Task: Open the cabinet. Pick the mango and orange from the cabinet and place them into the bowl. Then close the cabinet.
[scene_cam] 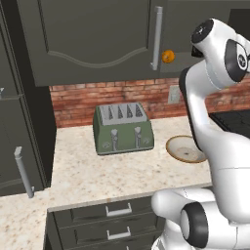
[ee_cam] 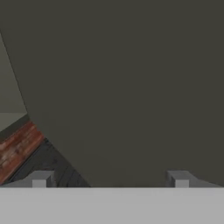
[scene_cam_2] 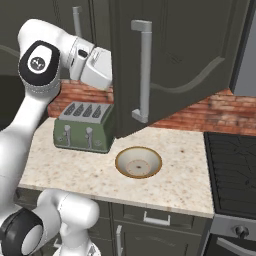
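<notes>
The cabinet [scene_cam: 93, 39] hangs over the counter with its left door shut. Its right door [scene_cam_2: 175, 65] stands swung open toward me, the silver bar handle [scene_cam_2: 144, 70] facing the right base camera. The orange [scene_cam: 168, 56] rests on the cabinet's shelf just right of the left door's handle. The mango is hidden. On the counter below lies the bowl [scene_cam_2: 138, 162], holding nothing. My hand reaches up behind the open door. My gripper [ee_cam: 109, 181] is open, its fingertips [ee_cam: 40, 179] wide apart with nothing between them, facing a dark grey panel.
A green toaster [scene_cam: 123, 128] stands against the brick wall [scene_cam: 97, 97], left of the bowl. A black stovetop [scene_cam_2: 232, 165] lies to the right. A tall dark cabinet [scene_cam: 14, 122] bounds the counter's left end. Drawers [scene_cam: 117, 215] sit below the counter edge.
</notes>
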